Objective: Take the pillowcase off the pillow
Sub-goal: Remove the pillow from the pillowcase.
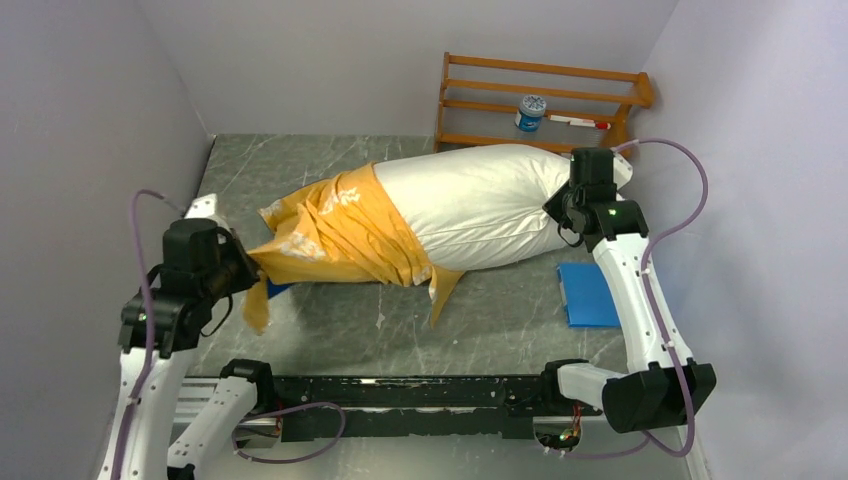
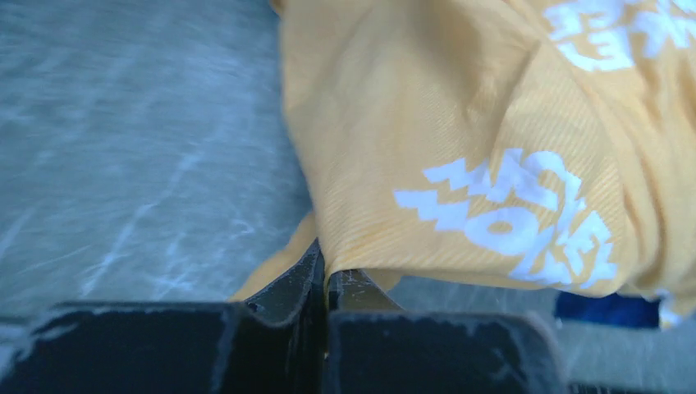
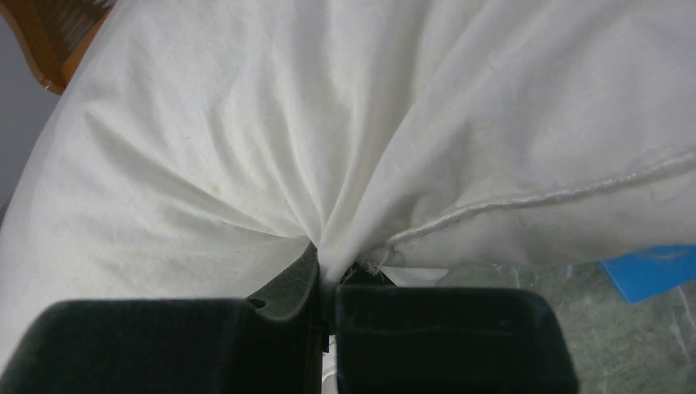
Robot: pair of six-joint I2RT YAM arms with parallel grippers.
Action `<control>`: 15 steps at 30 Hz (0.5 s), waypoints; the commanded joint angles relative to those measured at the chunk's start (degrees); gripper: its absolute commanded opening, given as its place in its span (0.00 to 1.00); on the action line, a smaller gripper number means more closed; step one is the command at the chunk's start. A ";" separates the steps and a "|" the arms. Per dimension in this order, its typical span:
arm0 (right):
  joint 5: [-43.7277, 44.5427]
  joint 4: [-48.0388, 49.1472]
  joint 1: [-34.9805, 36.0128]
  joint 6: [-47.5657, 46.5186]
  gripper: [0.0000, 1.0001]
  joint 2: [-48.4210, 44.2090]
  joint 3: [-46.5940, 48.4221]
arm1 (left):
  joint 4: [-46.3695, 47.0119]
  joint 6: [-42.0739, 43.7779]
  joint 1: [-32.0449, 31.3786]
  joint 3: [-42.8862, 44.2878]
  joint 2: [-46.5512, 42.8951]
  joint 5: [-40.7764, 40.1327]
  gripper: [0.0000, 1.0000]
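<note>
A wooden rack [image 1: 545, 68] holds a jar [image 1: 531, 113] and, seemingly, a pen [image 1: 580, 122].

Left wrist view: white block lettering [image 2: 513, 217] printed on the yellow-orange face of the pillowcase [image 2: 427, 107]. It stands upright to my camera, in two lines. I read it as "MICKEY MOUSE", with some letters bent by folds. A second white print [image 2: 624, 33] at upper right is cut by the frame edge and is not legible.

Top view: white patches [image 1: 300, 244] on the same fabric, too small to read. Jar [image 1: 530, 112] on the wooden rack [image 1: 600, 98] has a patterned lid, nothing legible.
</note>
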 commanded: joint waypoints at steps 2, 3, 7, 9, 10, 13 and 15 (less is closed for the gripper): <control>7.41 3.22 -1.67 -0.66 0.00 1.68 2.11 | -8.59 -6.68 0.43 7.32 -1.36 -33.62 0.05; 7.12 3.31 -2.04 -0.86 0.00 1.79 2.19 | -8.63 -6.52 0.45 7.62 -1.69 -35.59 0.05; 5.80 3.71 -3.21 -1.48 0.00 2.26 2.51 | -9.82 -8.38 0.19 9.40 -3.18 -45.35 0.05; 5.52 3.54 -3.60 -1.75 0.00 2.35 2.71 | -9.02 -7.36 0.19 9.72 -3.16 -49.08 0.05; 5.37 3.62 -3.71 -1.93 0.00 2.34 2.73 | -8.00 -5.47 0.19 9.59 -2.89 -49.39 0.05; 4.13 3.84 -3.91 -1.91 0.00 1.91 2.62 | -2.10 3.58 0.19 8.81 -1.62 -35.69 0.40; 3.14 4.38 -3.91 -1.83 0.00 1.46 2.23 | 1.38 7.53 0.19 8.06 -1.26 -20.39 0.67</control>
